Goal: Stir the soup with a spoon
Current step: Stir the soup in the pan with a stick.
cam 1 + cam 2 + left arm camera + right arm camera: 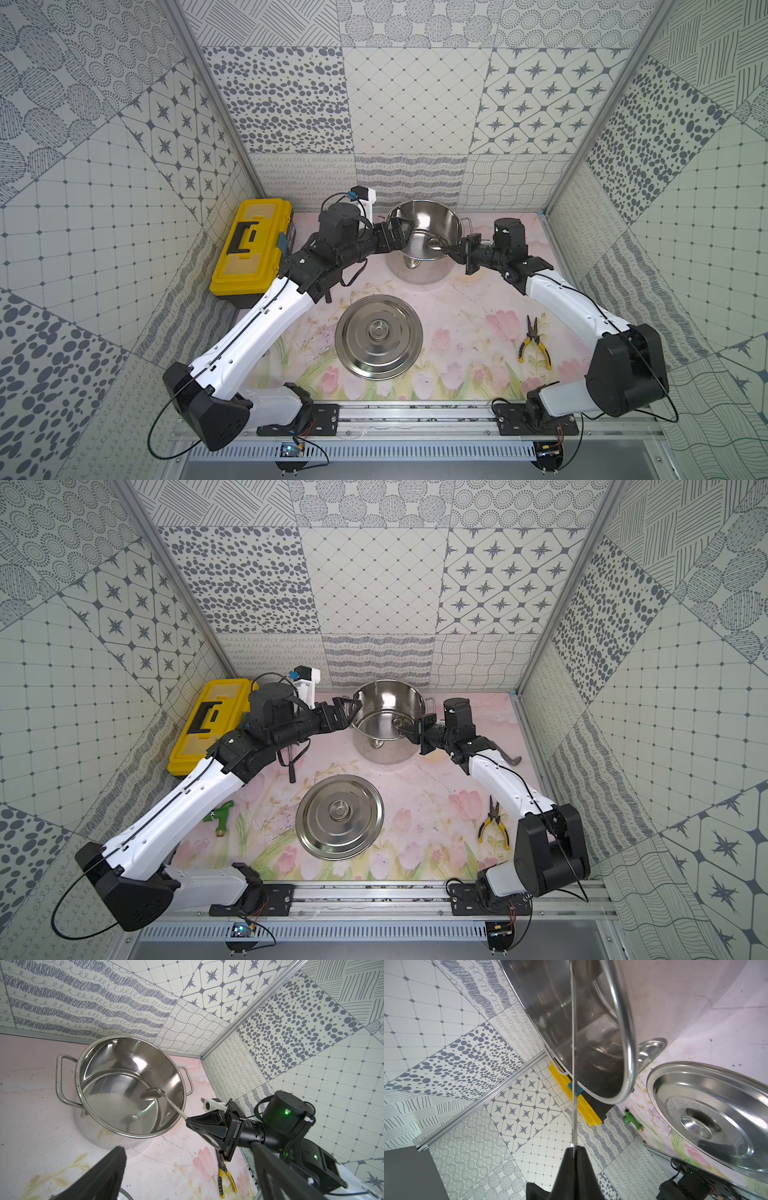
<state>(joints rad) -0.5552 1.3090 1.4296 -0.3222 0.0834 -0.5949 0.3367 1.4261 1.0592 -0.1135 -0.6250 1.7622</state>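
Where the right gripper (188, 1121) has its fingers pressed together on the end of the ladle (151, 1094), the thin handle runs forward from its tips over the nearest rim of the pot (133, 1057). The small bowl hangs inside, close to the wall on that gripper's side. The soup (122, 1103) reads only as the pot's bare shiny inside; we cannot make out liquid.

All of this comes from the left wrist view. Both top views reduce the ladle to a glint in the pot, and the right wrist view gives only the handle rising from the closed tips across the rim, not the bowl.

The left gripper (353, 715) has its jaws spread wide and empty. It sits just beside the pot, across it from the right gripper. We cannot tell whether a finger touches the pot's loop handle.

A green hose nozzle (220, 814) lies uncovered in a top view and in the right wrist view; elsewhere the left arm hides it.

Behind both grippers, toward the arm bases, the lid (378, 336) lies flat. The pliers (534, 343) lie behind the right gripper beside its forearm. The yellow toolbox (249, 245) sits behind the left gripper, outboard of that arm.

Everything rests on a scuffed pink mat (457, 324) printed with tulips. Walls (415, 104) of grey-and-white patterned tiles close three sides, and an aluminium rail (415, 415) carries the arm bases.
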